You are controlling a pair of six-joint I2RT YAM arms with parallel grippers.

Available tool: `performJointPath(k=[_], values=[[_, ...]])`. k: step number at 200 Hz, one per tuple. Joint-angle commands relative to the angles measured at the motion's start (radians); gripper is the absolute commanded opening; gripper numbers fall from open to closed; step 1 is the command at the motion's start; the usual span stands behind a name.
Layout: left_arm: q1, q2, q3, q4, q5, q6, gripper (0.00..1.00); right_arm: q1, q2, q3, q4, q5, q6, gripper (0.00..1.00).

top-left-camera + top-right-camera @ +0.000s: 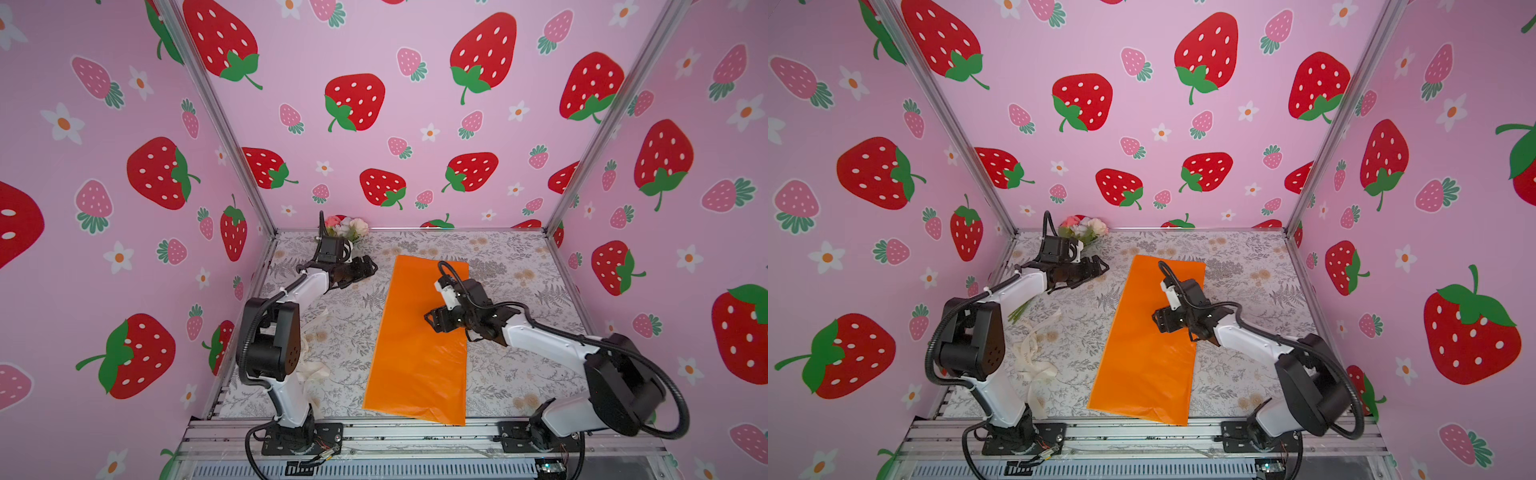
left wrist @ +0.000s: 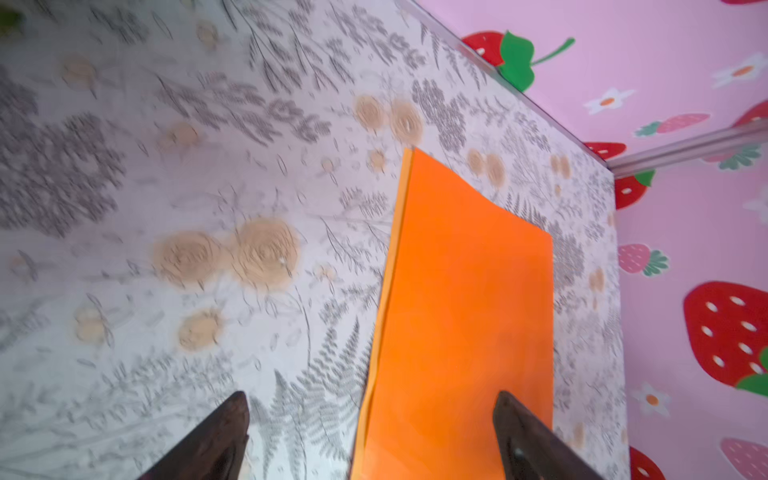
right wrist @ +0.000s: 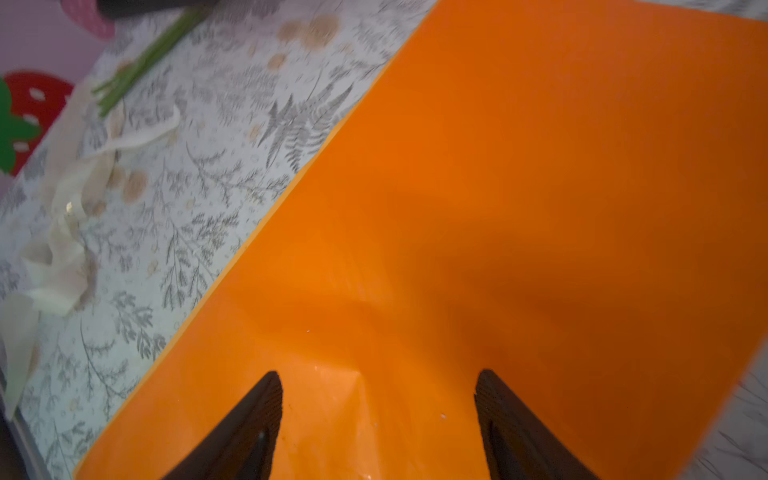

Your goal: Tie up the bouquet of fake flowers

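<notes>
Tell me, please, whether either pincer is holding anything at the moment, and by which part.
Nothing is held. The left pincer hangs open near the edge of the orange sheet; the right pincer hangs open above that sheet, gripping nothing.

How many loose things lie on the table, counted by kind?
bouquet of fake flowers: 1
orange wrapping sheet: 1
cream ribbon: 1
Total: 3
</notes>
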Motion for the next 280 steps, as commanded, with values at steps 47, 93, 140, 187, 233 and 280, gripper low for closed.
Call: performJointPath(k=[47, 93, 140, 187, 233, 280], values=[[-0.16, -0.194, -0.403, 0.099, 0.052, -0.099, 0.92, -0.236, -0.134, -0.278, 0.064, -0.155, 0.172, 0.7], [-0.19, -0.211, -0.493, 0.168, 0.063, -0.153, 0.92, -0.25, 0.002, -0.292, 0.247, -0.311, 0.177, 0.42], [-0.196, -0.176, -0.463, 0.186, 0.101, -0.171, 0.86, -0.259, 0.188, -0.156, 0.241, -0.314, 0.078, 0.12], [-0.195, -0.155, -0.469, 0.198, 0.075, -0.197, 0.85, -0.327, 0.38, -0.007, 0.213, -0.379, -0.014, 0.0], [-0.195, -0.119, -0.511, 0.34, 0.134, -0.28, 0.83, -0.334, 0.425, 0.021, 0.199, -0.386, -0.034, 0.0], [-0.196, -0.093, -0.511, 0.348, 0.128, -0.295, 0.77, -0.334, 0.425, 0.004, 0.214, -0.392, -0.02, 0.0]])
